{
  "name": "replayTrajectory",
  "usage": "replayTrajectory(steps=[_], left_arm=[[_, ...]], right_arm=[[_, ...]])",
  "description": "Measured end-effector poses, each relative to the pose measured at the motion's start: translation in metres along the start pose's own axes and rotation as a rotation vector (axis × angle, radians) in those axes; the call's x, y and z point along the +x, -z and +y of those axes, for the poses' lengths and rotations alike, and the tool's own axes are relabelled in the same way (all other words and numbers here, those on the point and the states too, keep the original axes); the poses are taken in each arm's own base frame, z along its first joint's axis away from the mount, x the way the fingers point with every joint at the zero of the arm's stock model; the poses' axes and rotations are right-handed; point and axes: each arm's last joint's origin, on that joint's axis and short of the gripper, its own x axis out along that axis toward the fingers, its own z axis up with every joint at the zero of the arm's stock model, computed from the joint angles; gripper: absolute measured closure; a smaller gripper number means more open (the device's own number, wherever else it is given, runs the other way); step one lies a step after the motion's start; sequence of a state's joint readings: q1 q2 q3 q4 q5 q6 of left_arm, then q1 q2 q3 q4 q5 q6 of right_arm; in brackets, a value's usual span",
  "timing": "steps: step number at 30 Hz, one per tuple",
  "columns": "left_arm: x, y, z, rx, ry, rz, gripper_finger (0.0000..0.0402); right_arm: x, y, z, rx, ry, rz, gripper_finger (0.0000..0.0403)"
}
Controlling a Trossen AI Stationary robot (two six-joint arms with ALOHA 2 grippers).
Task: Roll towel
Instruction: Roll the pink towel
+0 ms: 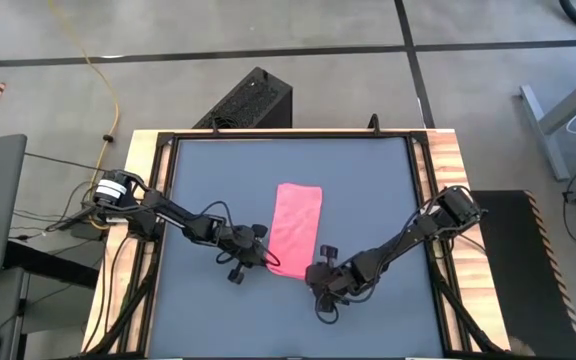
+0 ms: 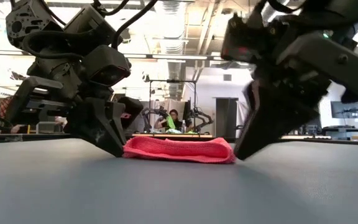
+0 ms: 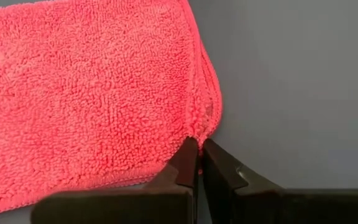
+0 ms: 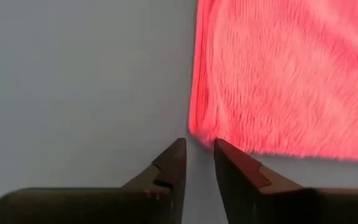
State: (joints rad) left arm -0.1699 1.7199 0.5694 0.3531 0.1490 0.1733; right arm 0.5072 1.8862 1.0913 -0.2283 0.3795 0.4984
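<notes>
Pink towel [image 1: 297, 226] lies flat on the dark grey desk [image 1: 208, 180], roughly centre, folded into a narrow strip. Its long axis runs from the near edge of the desk toward the far edge, tilted slightly.

Both arms sit at the near short end of the strip, one per corner. Left end effector [image 3: 199, 144] is at the near-left corner; the left wrist view shows its fingers [image 3: 182, 163] pressed together, tips right at the towel's hem, so it looks clamped on that corner, though how much cloth is caught between the tips is hard to see. Right end effector [image 4: 200, 147] is at the near-right corner with a narrow gap between its fingers [image 4: 235, 163]; the corner of the towel sits just ahead of the gap, very close but seemingly not between the tips, so nothing is held there by my read.

Low view shows both end effectors angled down to the desk on either side of the towel, tips at cloth level.

Key relation: the towel stretches away from both end effectors along its long axis, so a roll would go from this near end toward the far end. Judgement: left corner pinched, right corner not yet gripped; the right end effector needs to edge forward and close before rolling starts.
</notes>
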Motion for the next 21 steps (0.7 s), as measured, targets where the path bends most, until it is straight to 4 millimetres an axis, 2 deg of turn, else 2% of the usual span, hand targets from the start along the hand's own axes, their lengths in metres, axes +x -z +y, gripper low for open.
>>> replayTrajectory(steps=[12,21], left_arm=[[0.0,0.0,0.0,-0.045,0.018,-0.001,0.0401],[0.0,0.001,0.0,-0.089,0.021,-0.001,0.0401]], right_arm=[[-0.001,-0.004,0.0,-0.108,0.037,-0.029,0.0246],[0.007,0.006,-0.008,-0.09,-0.005,-0.013,0.0248]])
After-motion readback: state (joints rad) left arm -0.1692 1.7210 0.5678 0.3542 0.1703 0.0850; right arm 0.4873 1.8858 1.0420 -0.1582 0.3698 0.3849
